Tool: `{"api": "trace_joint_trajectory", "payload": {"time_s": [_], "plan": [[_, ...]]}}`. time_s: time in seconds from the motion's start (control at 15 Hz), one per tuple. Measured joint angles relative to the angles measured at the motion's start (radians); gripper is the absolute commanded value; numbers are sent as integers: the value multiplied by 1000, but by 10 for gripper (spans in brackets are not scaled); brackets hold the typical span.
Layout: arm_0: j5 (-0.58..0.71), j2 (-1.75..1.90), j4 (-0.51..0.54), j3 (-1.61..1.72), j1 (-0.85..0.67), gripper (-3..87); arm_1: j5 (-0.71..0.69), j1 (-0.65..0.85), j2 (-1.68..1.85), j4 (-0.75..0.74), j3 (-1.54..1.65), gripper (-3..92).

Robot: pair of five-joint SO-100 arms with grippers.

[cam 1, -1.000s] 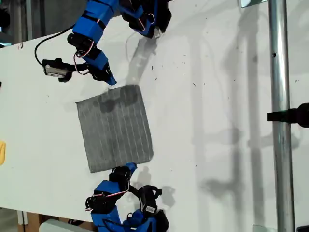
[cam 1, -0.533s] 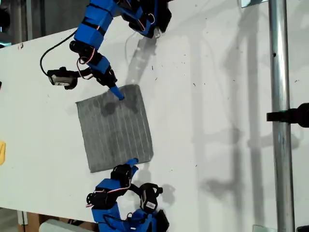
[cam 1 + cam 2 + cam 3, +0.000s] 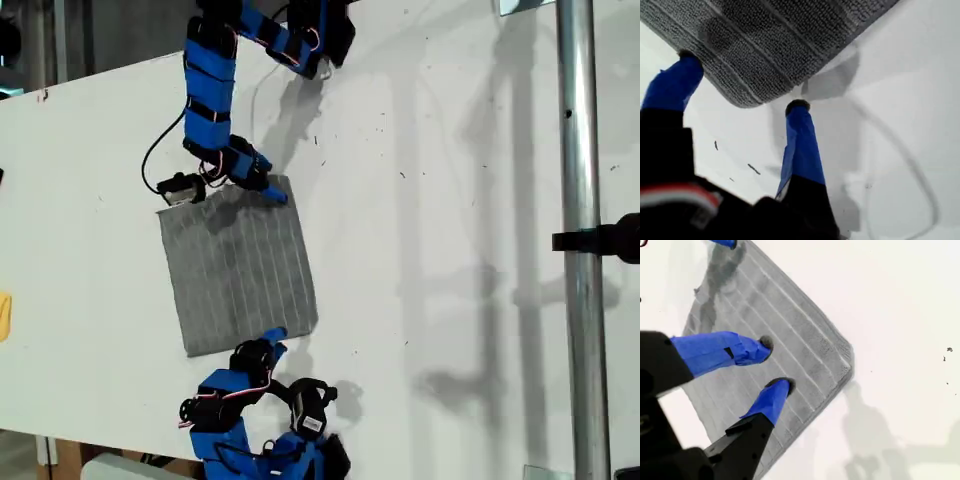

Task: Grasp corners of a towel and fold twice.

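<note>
The grey striped towel lies flat on the white table. My second gripper reaches in from the exterior view's top. It is open, and its blue fingertips hover over the towel just short of one rounded corner. My first gripper sits at the towel's lower edge in the exterior view and is also open. One of its fingertips touches the towel's edge. The other stands on the table, with a corner between them.
A metal pole with a black clamp runs down the exterior view's right. A yellow object shows at that view's left edge. Both arm bases stand at the table's top and bottom edges.
My second gripper has swung down and to the exterior view's right, from off the towel to over its upper right corner. My first gripper has barely moved. The towel lies as before.
</note>
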Motion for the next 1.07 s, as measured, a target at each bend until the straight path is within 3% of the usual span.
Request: {"api": "trace_joint_trajectory", "payload": {"time_s": [0.07, 0.13, 0.27, 0.47, 0.87, 1.07], "plan": [[-2, 0, 2, 0, 0, 96, 0, 3, -12, -11, 0, 22], [-9, 0, 3, 0, 0, 97, 3, 6, -15, -15, -5, 2], [-20, 0, 5, 0, 0, 109, 8, 6, -15, -31, -6, -2], [-23, -3, 12, 0, 0, 222, 9, 6, -15, -31, -6, -3], [100, -169, 14, -173, -6, 254, 21, -18, -17, -37, -32, -3], [124, -413, -43, -212, -26, 268, 37, -31, -17, -37, -32, -3]]}}
